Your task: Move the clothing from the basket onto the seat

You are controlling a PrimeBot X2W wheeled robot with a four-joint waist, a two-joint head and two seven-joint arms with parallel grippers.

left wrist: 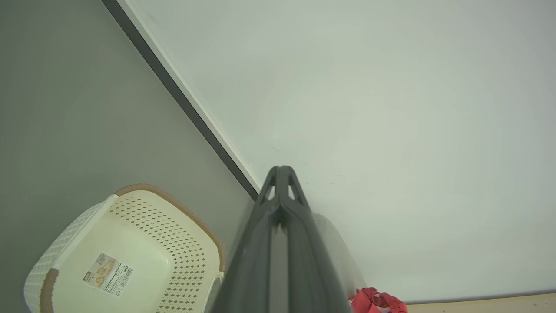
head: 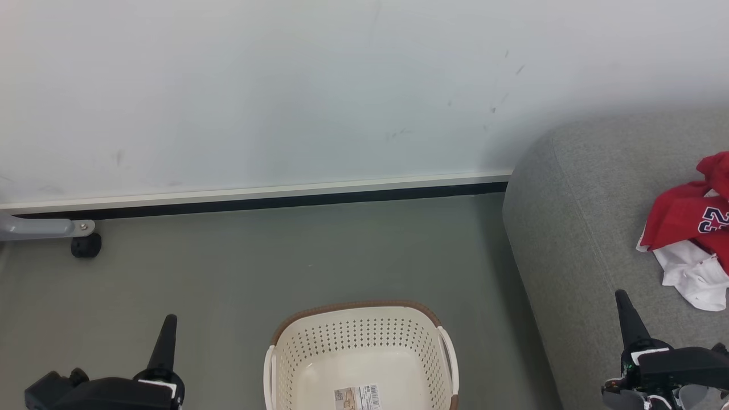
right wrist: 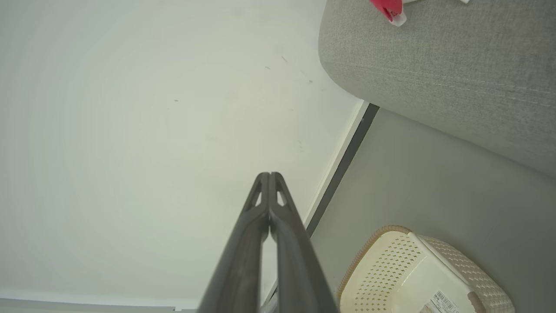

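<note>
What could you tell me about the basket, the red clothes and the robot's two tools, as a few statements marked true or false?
1. The cream-white perforated plastic basket with a brown rim holds red clothes. False: only a barcode sticker lies on its floor.
2. The bright red and white sports clothing lies on the large grey fabric seat. True.
3. The dark two-fingered left tool and right tool are both shut. True.
4. The right tool grips the clothing. False: it is shut on nothing, apart from the clothing.
5. The basket stands on the seat. False: it stands on the grey floor beside the seat.
</note>
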